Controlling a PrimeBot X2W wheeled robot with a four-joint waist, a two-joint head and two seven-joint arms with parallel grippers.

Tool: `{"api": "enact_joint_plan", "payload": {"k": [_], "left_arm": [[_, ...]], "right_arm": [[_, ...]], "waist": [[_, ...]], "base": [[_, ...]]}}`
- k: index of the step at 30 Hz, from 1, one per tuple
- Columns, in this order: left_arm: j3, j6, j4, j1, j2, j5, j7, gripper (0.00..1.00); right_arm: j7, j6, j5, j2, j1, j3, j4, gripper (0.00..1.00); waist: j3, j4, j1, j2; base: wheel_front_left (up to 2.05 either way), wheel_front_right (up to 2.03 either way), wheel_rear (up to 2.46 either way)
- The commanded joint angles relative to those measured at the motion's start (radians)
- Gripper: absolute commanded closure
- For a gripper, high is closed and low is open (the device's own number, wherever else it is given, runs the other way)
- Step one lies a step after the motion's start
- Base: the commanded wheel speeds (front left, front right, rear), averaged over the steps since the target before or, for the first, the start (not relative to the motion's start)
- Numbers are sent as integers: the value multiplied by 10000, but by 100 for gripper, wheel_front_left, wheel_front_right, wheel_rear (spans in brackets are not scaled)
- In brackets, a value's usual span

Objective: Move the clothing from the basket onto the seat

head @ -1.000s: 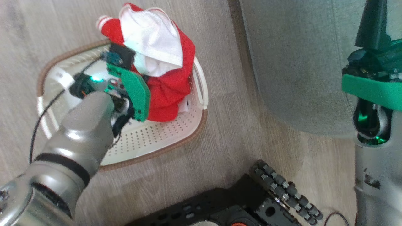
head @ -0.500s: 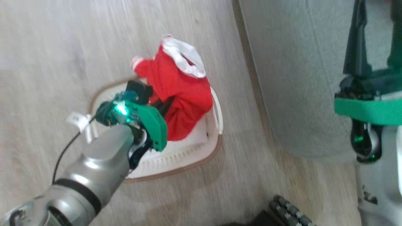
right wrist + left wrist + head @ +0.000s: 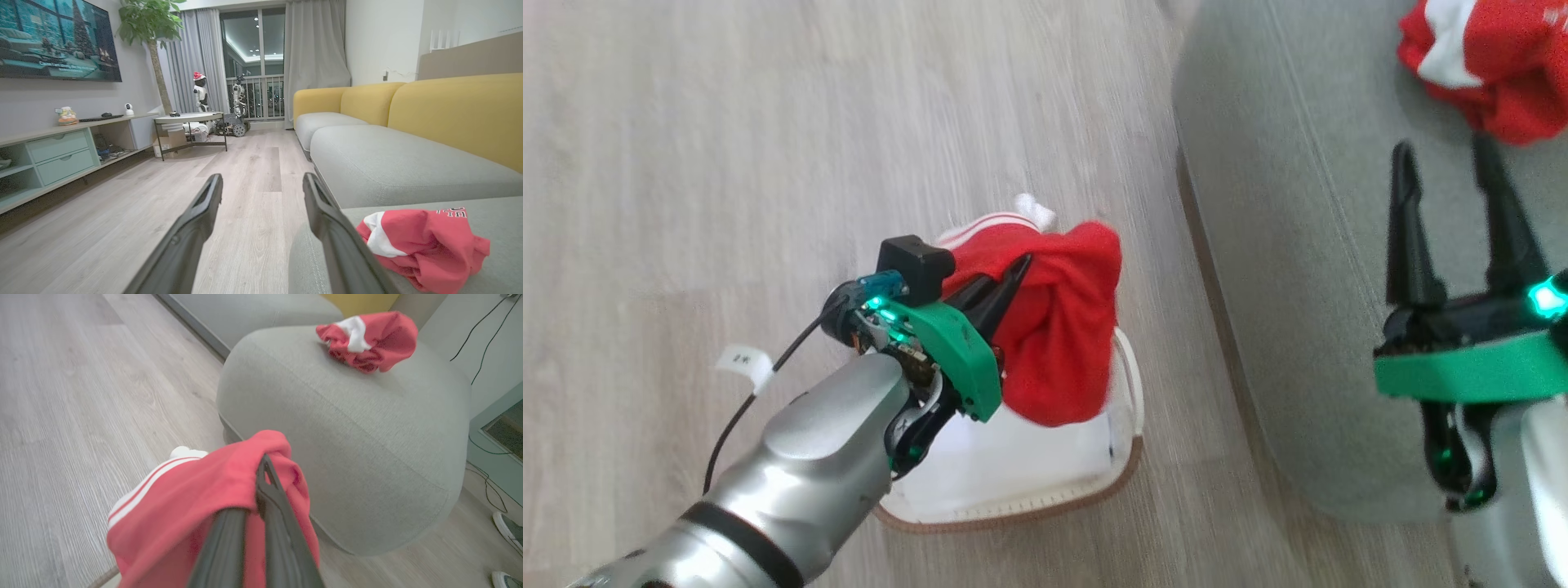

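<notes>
The red mesh sports garment (image 3: 1058, 327), with white stripes along one edge, hangs bunched from the left pincer (image 3: 1015, 273). The pincer's two dark fingers are pressed together on a fold of the fabric. In the left wrist view you see the same grip: the left pincer (image 3: 264, 465) bites into the top fold, and the cloth (image 3: 192, 490) drapes down on both sides of the fingers.

The garment is raised over the small oval cream-white plastic basket (image 3: 1129, 392) with a brown braided rim. Its lower fold covers the basket's far part, so you cannot tell whether cloth touches the white base. The basket stands on the pale wood-plank floor (image 3: 727, 163), just beside the large grey-green fabric seat cushion (image 3: 1298, 286) with its rounded corner.

Note that a second red garment (image 3: 1490, 69) with white trim lies crumpled on top of the seat, well apart from the basket.

The right pincer (image 3: 1441, 151) stands over the seat with its fingers spread wide and nothing between them. In the right wrist view the right pincer (image 3: 262, 177) points along the floor, and the second garment (image 3: 425, 245) lies on the cushion (image 3: 502, 216) just beside one finger. A yellow sofa backrest (image 3: 453, 114) rises behind the cushions.

A black cable (image 3: 792, 359) with a white tag runs beside the left forearm.
</notes>
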Motion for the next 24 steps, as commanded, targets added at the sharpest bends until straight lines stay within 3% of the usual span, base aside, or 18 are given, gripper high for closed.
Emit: {"api": "enact_joint_plan", "payload": {"k": [1, 17, 24], "left_arm": [[481, 115, -539, -103, 322, 156, -131, 100], [1409, 1487, -4885, -110, 1449, 817, 265, 100], [1569, 1872, -5958, -525, 1720, 866, 782, 100]], "right_arm": [[-49, -2, 107, -198, 124, 239, -249, 0], [-49, -2, 431, -223, 1418, 905, 126, 0], [-49, -2, 497, -250, 1569, 1359, 58, 0]], "waist": [[-619, 331, 1, -1], [-2097, 731, 1, -1], [-2237, 764, 1, -1]], "base": [[0, 0, 0], [0, 0, 0], [0, 0, 0]]}}
